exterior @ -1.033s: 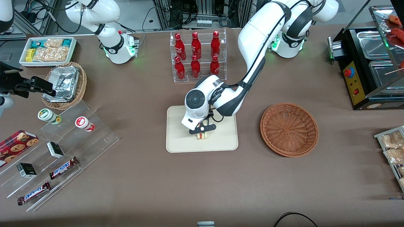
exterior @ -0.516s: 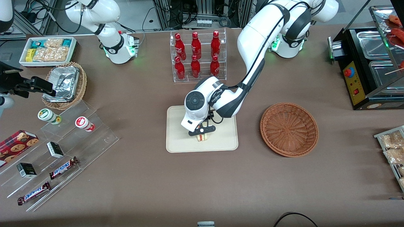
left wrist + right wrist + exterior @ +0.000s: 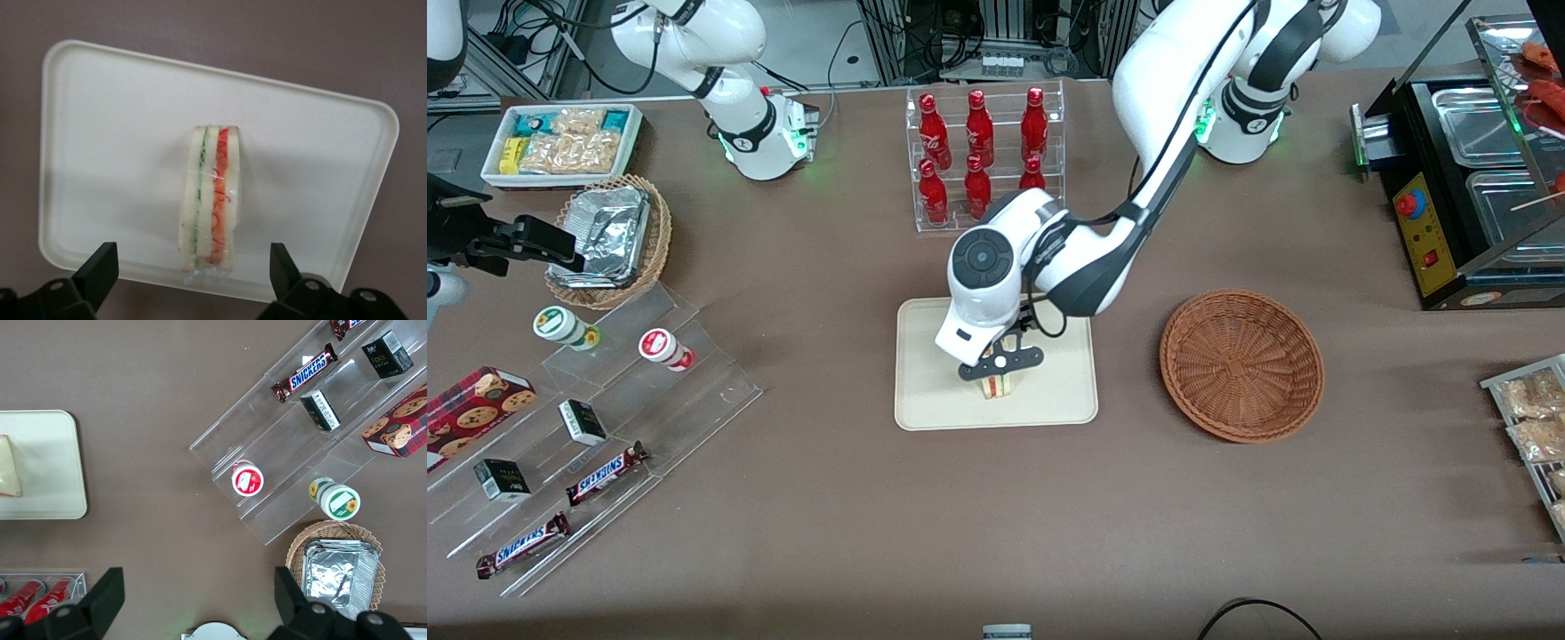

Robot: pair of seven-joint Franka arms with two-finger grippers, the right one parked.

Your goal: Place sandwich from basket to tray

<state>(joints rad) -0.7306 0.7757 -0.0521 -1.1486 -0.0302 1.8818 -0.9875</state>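
The sandwich [image 3: 997, 385] stands on its edge on the cream tray [image 3: 934, 391], its red, yellow and green layers facing the front camera. In the left wrist view the sandwich [image 3: 210, 197] rests on the tray [image 3: 100, 133] by itself. My gripper [image 3: 1000, 363] hangs just above it, open, with its fingers [image 3: 100, 267] wide apart on either side and touching nothing. The reddish-brown wicker basket [image 3: 1241, 363] sits empty beside the tray, toward the working arm's end. The right wrist view shows a corner of the sandwich [image 3: 8, 475] on the tray [image 3: 53, 467].
A clear rack of red bottles [image 3: 983, 158] stands farther from the front camera than the tray. A clear stepped shelf [image 3: 605, 427] with snacks, a foil-lined basket [image 3: 609, 238] and a white snack bin [image 3: 560, 142] lie toward the parked arm's end. A black food warmer [image 3: 1467, 178] stands at the working arm's end.
My gripper has risen a little off the sandwich, and the arm's wrist has lifted. The sandwich has stayed on the tray.
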